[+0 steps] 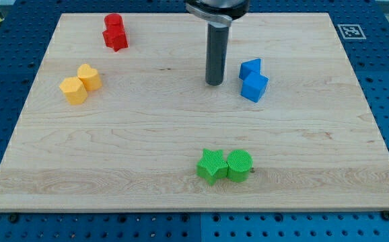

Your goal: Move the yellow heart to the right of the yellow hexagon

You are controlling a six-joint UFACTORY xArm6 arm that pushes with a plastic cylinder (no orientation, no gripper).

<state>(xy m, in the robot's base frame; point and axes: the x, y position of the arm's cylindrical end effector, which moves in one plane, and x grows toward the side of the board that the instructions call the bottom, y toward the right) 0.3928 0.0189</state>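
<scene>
The yellow heart (pixel 89 76) sits at the board's left side, touching the yellow hexagon (pixel 73 90), just up and to the right of it. My tip (pixel 215 83) rests on the board near the top centre, far to the right of both yellow blocks. It touches no block. The nearest blocks to it are the two blue ones on its right.
Two red blocks (pixel 115 31) stand together at the top left. Two blue blocks (pixel 253 79) touch each other right of my tip. A green star (pixel 211 166) and a green cylinder (pixel 239 165) sit side by side at the bottom centre. The wooden board (pixel 147 134) lies on a blue perforated table.
</scene>
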